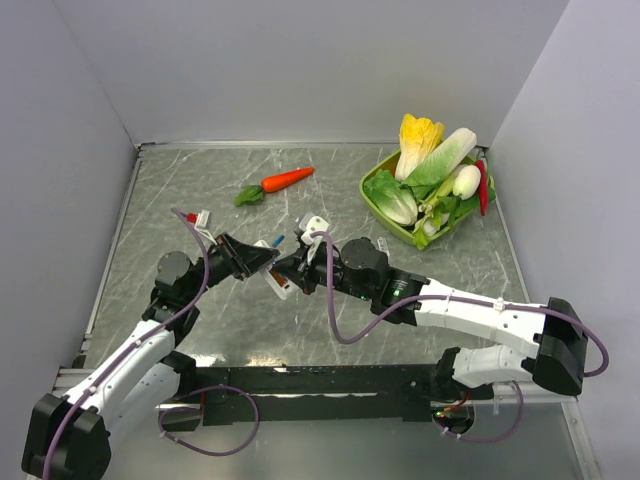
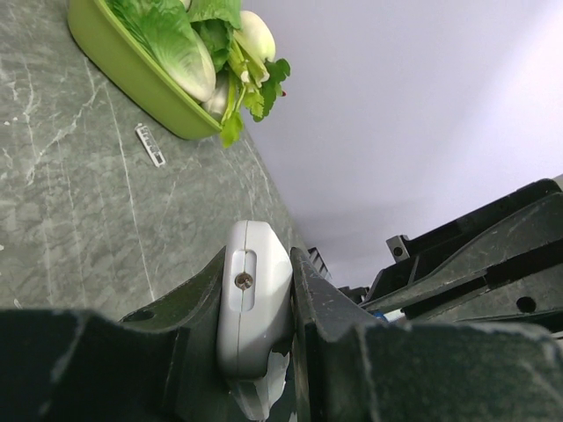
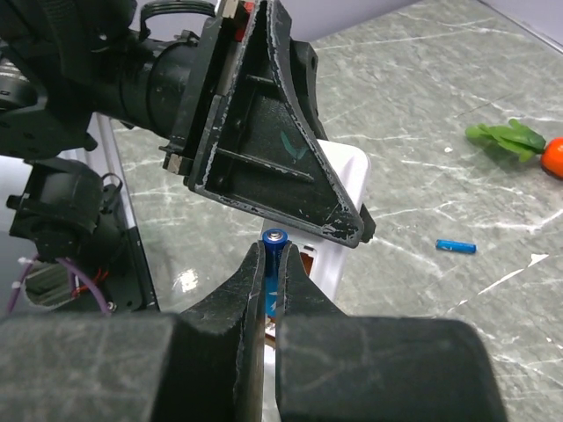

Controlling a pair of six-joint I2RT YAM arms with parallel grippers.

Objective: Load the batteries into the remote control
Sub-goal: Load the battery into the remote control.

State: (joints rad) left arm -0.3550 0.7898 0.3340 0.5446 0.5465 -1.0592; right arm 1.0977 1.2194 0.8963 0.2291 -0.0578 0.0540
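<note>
My left gripper (image 2: 259, 264) is shut on the remote control (image 2: 255, 303), a white-grey bar clamped end-on between both fingers and held above the table. In the top view the left gripper (image 1: 265, 262) and the right gripper (image 1: 292, 268) meet tip to tip at the table's middle, with the remote control (image 1: 279, 284) between them. My right gripper (image 3: 274, 251) is shut on one of the batteries (image 3: 274, 264), a blue stick with its metal tip up, right at the remote control (image 3: 341, 185) and its opened side. A second blue battery (image 3: 456, 246) lies loose on the table (image 1: 277, 240).
An orange carrot (image 1: 286, 180) lies at the back centre. A green basket (image 1: 372, 200) of vegetables stands at the back right. A small white ribbed piece (image 2: 150, 145) lies on the marble beside the basket (image 2: 132, 66). Grey walls close off three sides.
</note>
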